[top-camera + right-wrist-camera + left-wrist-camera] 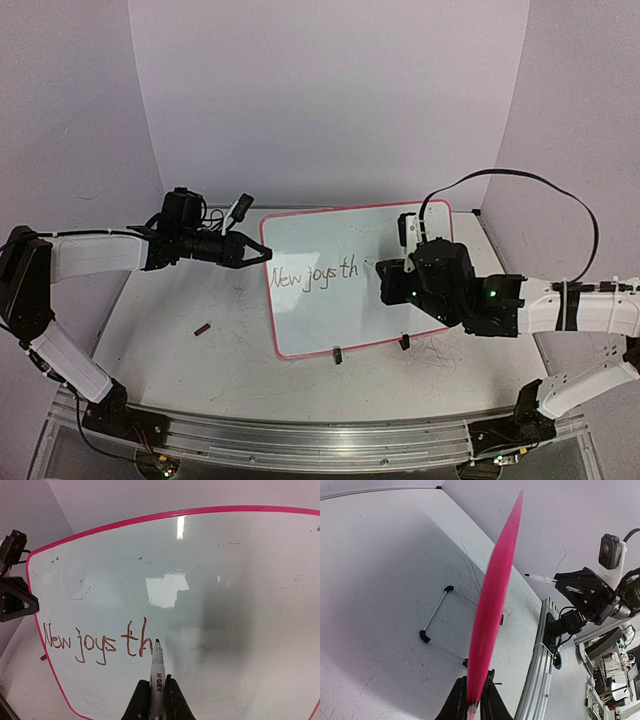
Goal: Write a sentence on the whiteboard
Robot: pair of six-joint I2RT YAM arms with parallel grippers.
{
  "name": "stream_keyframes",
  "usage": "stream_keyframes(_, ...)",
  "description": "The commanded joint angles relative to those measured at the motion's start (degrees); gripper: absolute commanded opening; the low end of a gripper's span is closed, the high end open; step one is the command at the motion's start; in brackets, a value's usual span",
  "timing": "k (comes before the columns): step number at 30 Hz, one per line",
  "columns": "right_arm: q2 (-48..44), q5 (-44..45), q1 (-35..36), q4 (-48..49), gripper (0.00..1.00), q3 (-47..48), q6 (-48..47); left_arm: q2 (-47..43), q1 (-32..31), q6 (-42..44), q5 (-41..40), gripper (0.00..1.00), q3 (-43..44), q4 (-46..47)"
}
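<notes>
Scuffed white bench (170, 350) in a pale booth, writing half done.
The left jaws pinch shut on the left rim of the large white, pink-rimmed whiteboard (340, 240), propped mid-bench, face toward the arms, long axis left to right. The dark handwritten sentence (95, 642) reads "New joys th". The right jaws clamp a white marker pen (156, 672), tip beside the "h"; light, even pressure should keep strokes clean.

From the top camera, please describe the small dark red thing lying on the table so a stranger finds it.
Find the pink-rimmed whiteboard in the middle of the table. Left of its near left corner lies a short dark red piece, perhaps a pen cap. Unlike the black clips at the board's near edge, it lies loose, apart from the board.
</notes>
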Motion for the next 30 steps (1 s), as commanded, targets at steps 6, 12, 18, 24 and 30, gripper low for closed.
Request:
stream_keyframes(6, 0.16, 1.33, 0.06, 1.46, 0.0, -0.18, -1.25, -0.07, -1.76, 0.68, 1.17, 0.09, 1.43, -1.81)
stream_keyframes(12, -0.36, 1.4, 0.07, 1.45, 0.0, -0.65, -1.43, -0.08, -1.76, 0.75, 1.08, 0.09, 1.45, -1.87)
stream_keyframes(18, -0.39, 1.38, 0.03, 1.36, 0.0, -0.62, -1.48, -0.08, -1.76, 0.75, 1.05, 0.09, 1.46, -1.88)
stream_keyframes(24, 0.21, 1.53, 0.05, 1.21, 0.0, -0.51, -1.86, -0.07, -1.85, 0.84, 1.08, 0.09, 1.46, -1.97)
stream_keyframes(30, 0.47, 2.13, 0.01, 0.74, 0.0, -0.2, -2.03, 0.04, -1.86, 0.84, 1.06, 0.09, 1.58, -1.97)
